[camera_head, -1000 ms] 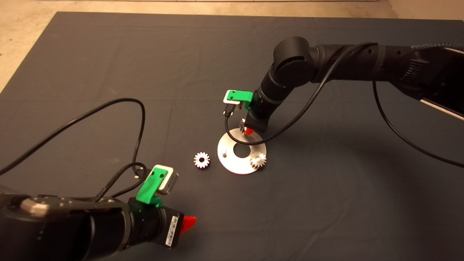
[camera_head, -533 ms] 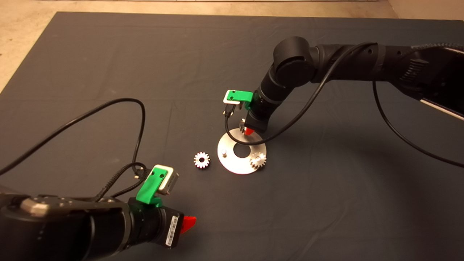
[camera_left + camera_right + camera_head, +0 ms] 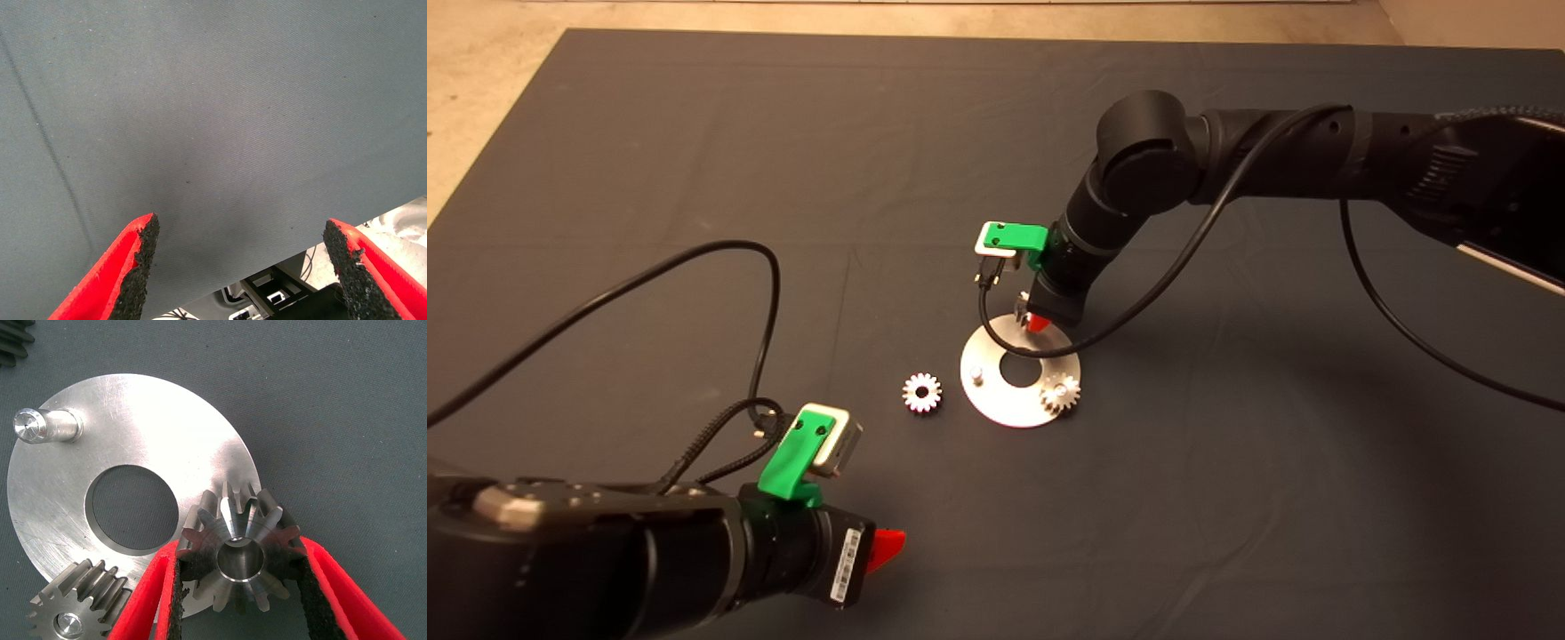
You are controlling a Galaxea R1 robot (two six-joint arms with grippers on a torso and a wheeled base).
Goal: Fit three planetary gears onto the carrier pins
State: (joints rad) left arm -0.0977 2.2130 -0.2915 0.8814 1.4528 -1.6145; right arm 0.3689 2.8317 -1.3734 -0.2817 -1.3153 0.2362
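Nothing has visibly moved: right end effector (image 3: 237, 587) clamps a small silvery toothed gear (image 3: 241, 550) above the shiny round steel disc (image 3: 153, 427); a misaligned bore could jam on its pin. Left end effector (image 3: 243, 257) waits open, empty.

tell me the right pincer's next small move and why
Probably ease the right pincer straight down, then let go. Its gear sits over the disc's far pin with the pin end showing in the bore. One gear is already seated; another waits on the mat.

A disc (image 3: 991, 404) lies mid-mat (image 3: 694, 133). One gear (image 3: 1061, 393) sits on its near-right pin, another gear (image 3: 921, 392) lies just left, a bare pin (image 3: 977, 374) between them.
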